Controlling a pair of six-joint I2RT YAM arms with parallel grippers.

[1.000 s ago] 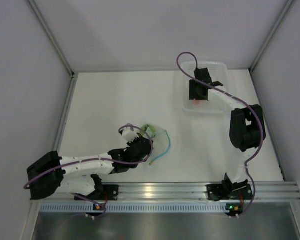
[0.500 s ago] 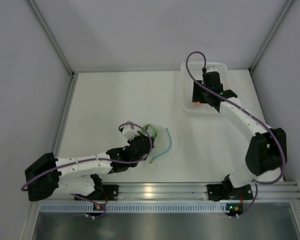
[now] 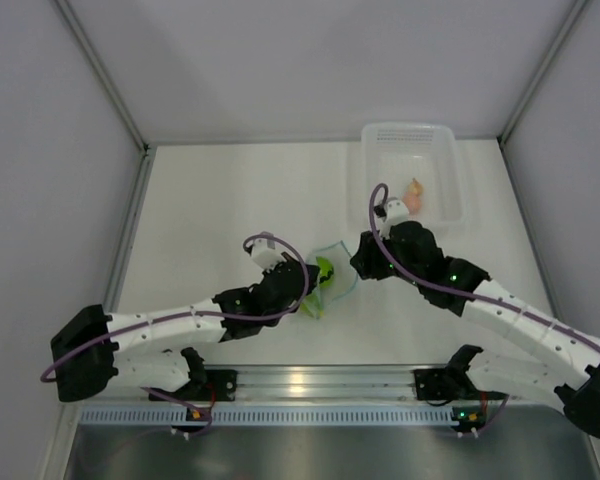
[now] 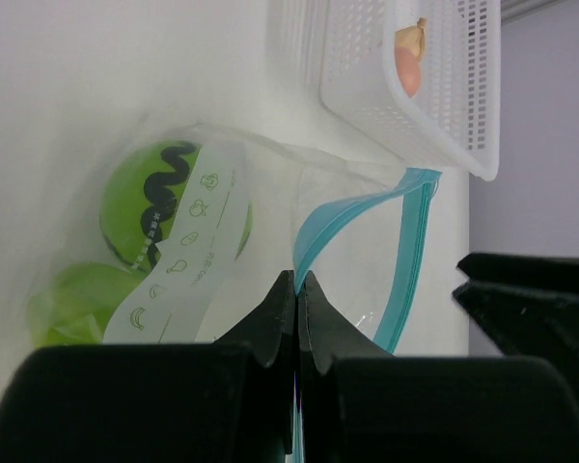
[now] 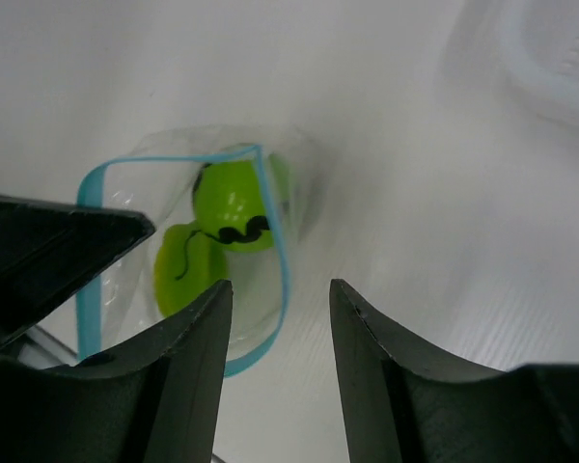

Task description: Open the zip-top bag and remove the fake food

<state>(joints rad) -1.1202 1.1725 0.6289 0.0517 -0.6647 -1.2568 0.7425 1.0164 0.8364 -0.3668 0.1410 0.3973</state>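
White table point(image 3: 220, 200) under both my arms, and I'm reaching in toward the middle of it from either side. The white basket point(image 3: 454, 170) sits well beyond my right gripper point(image 5: 280, 299), out by the far wall. From my left wrist it shows up ahead and off to one side.

The zip-top bag point(image 3: 332, 262) lies right between my two grippers. Its mouth is gaping, and the blue zip strip point(image 5: 270, 222) curves in a loop. My left gripper point(image 4: 296, 289) is clenched tight on the bag's edge, fingers pressed together right where the strip comes in, with the rest of the bag spreading out ahead of the tips. My right gripper is released, fingers parted with nothing between them. It hovers just over the bag's mouth, and the strip passes below the gap.

The green ball point(image 5: 234, 207) with its dark zigzag is inside the bag, just ahead of my right fingertips. The lime-green oval point(image 5: 183, 270) is in there too, touching the ball, nearer my left finger on that side.

A peach piece point(image 3: 415, 190) lies in the basket, well apart from both grippers
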